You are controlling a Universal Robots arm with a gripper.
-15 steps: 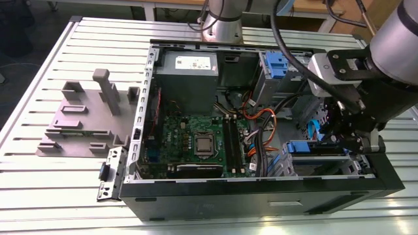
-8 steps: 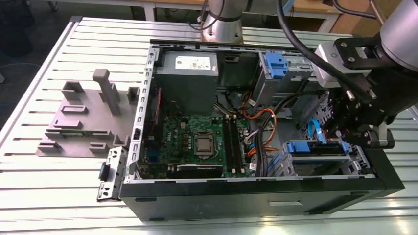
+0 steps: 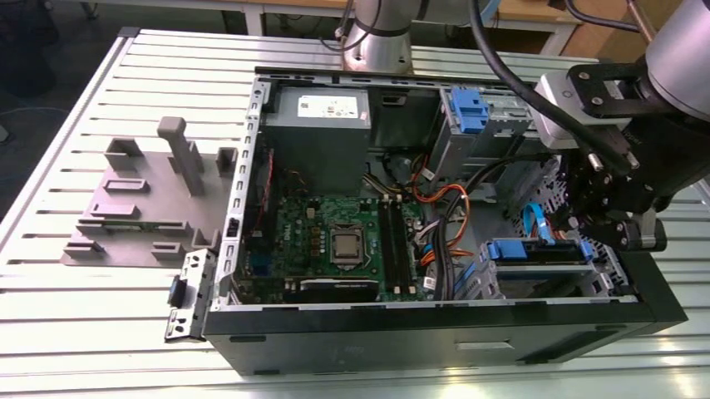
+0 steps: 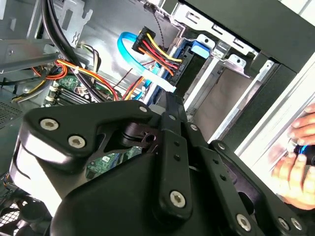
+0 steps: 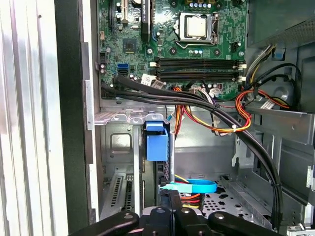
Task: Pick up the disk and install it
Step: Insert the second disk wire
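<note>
open computer case (image 3: 444, 328), green motherboard (image 3: 332, 233), grey power supply (image 3: 322, 116), grey plastic holder (image 3: 145, 199), slatted metal table (image 3: 100, 316)

1. A wide worktable of pale grey ribbed aluminium slats (image 3: 66, 332) is seen in the exterior view, spanning nearly the whole scene.
2. The slats are lit brightly from above, and strong white glare is thrown along the strips nearest the camera.
3. Beyond the table's far edge, a dark grey floor (image 3: 66, 33) is seen at the exterior view's left.
4. A light wooden bench with white legs (image 3: 533, 21) is placed behind the table, towards the exterior view's right.
5. In the first wrist view, the same ribbed slats (image 5: 24, 123) are shown washed pale by the light.
</note>
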